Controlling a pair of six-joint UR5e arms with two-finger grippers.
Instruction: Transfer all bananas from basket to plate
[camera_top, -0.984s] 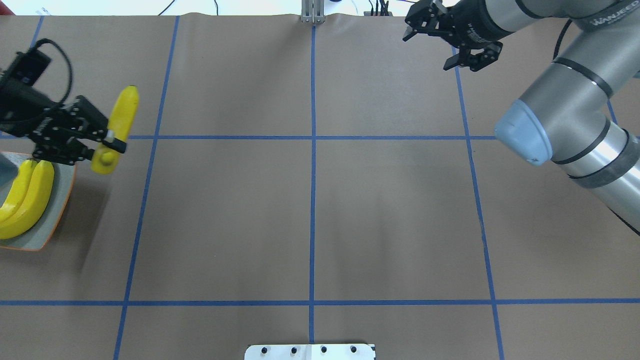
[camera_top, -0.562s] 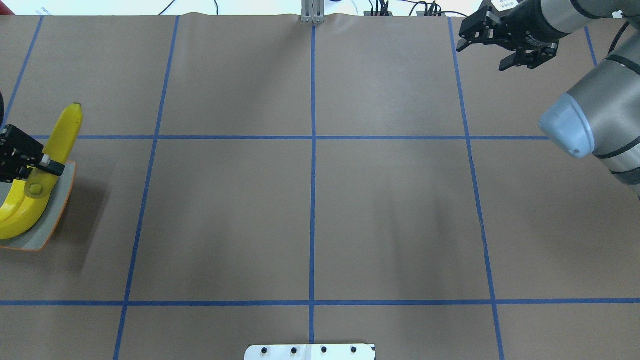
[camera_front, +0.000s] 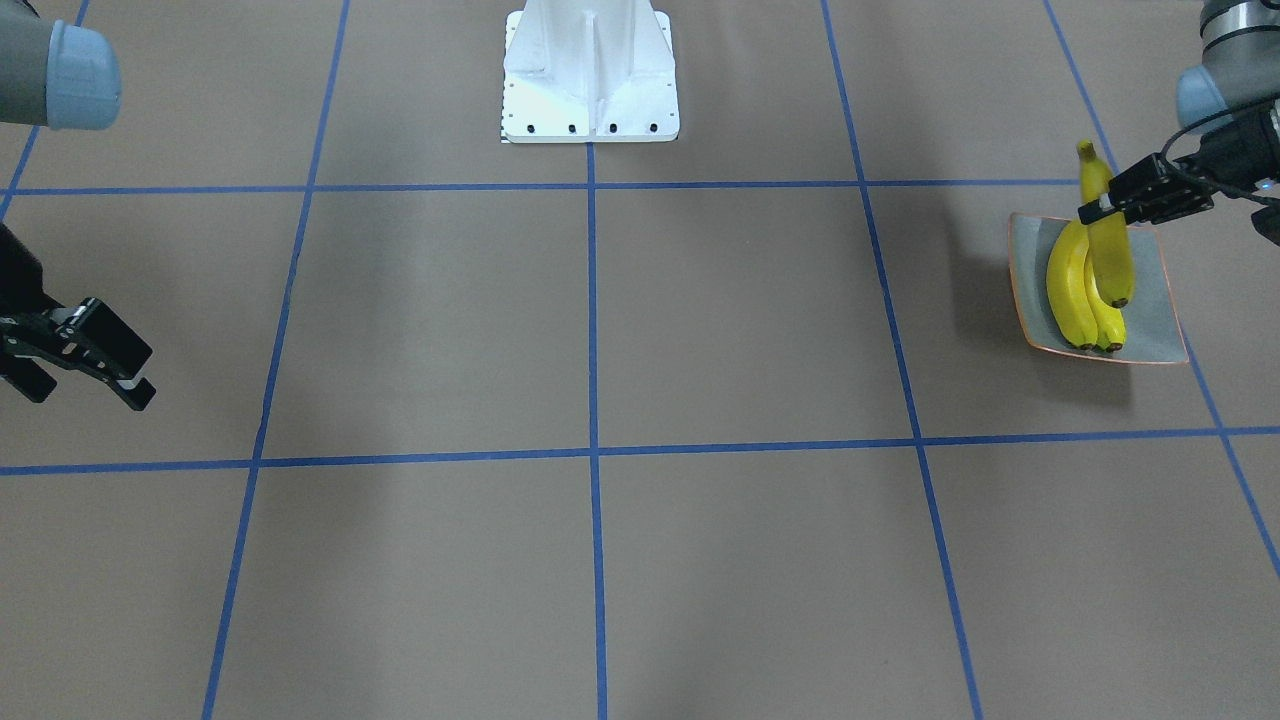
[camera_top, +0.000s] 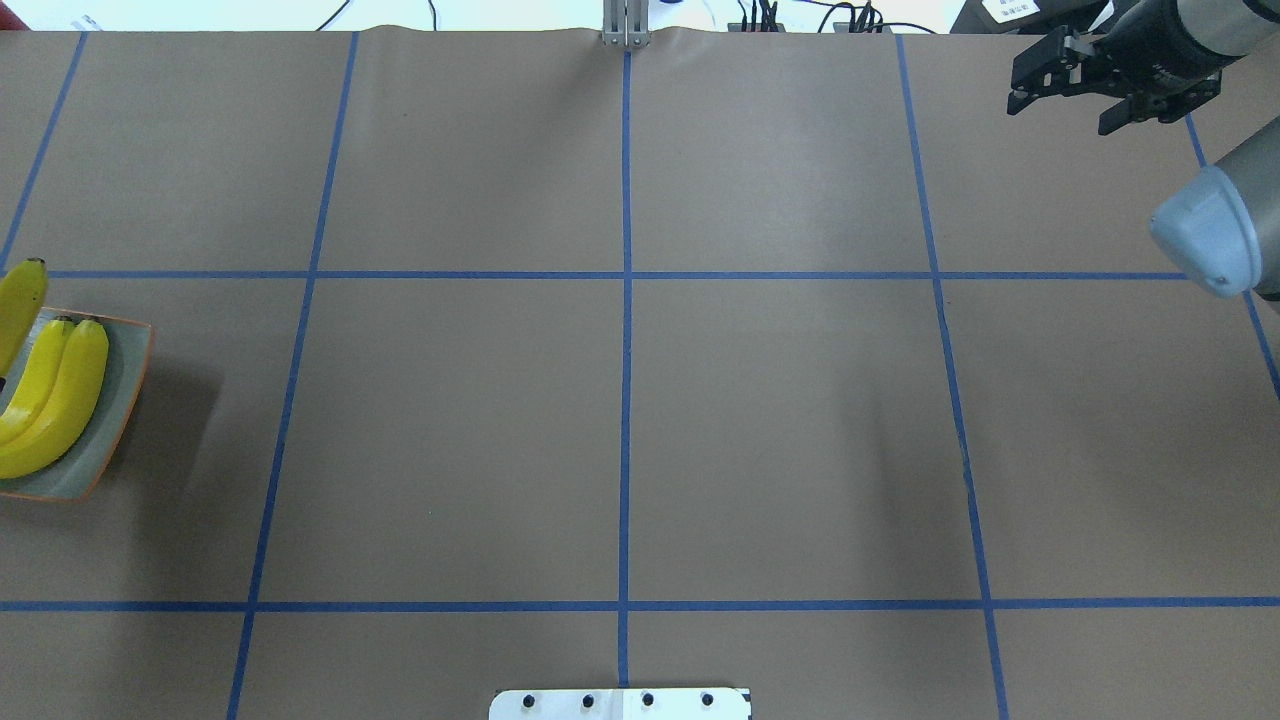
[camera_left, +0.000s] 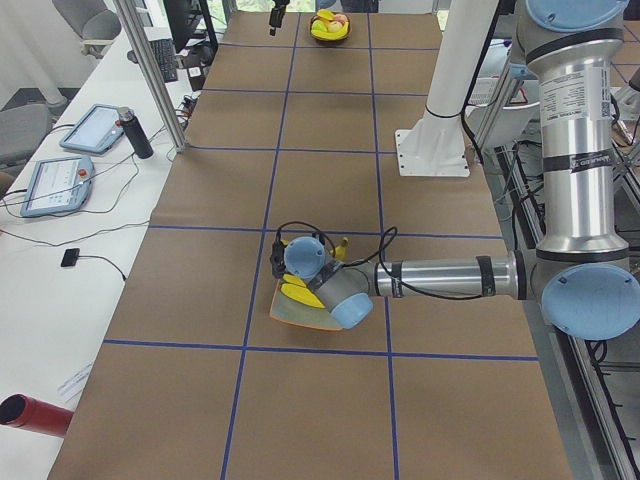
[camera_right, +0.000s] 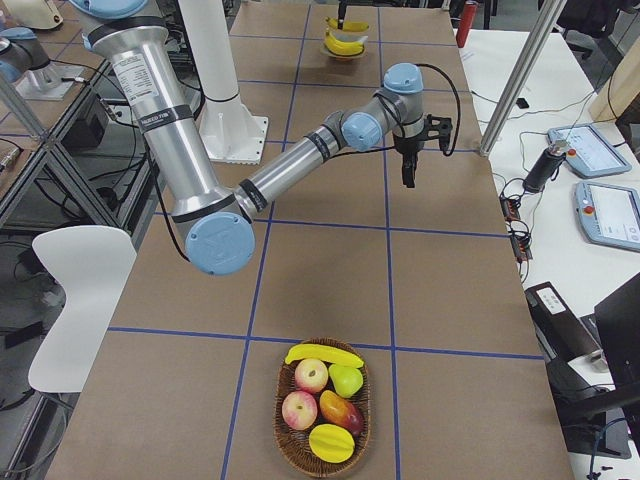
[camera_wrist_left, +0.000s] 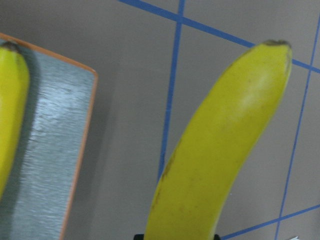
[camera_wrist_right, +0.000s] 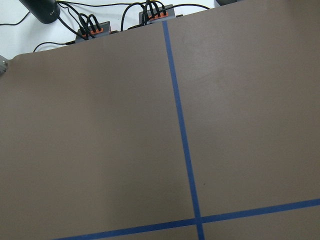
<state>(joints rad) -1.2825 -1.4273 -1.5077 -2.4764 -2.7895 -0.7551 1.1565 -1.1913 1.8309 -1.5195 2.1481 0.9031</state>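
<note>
The plate (camera_top: 118, 400) is cut by the overhead view's left edge; the held banana (camera_top: 22, 300) apparently likewise.

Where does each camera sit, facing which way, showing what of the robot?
Front-facing: across the table, facing the base; left gripper, right gripper.
Overhead: behind the base, looking down; right gripper.
Exterior left: table's left end; left arm near.
Exterior right: right end; right arm near.
Left wrist: down at its banana.
Right wrist: down at the table.
Shared: front-facing and overhead show the plate.
</note>
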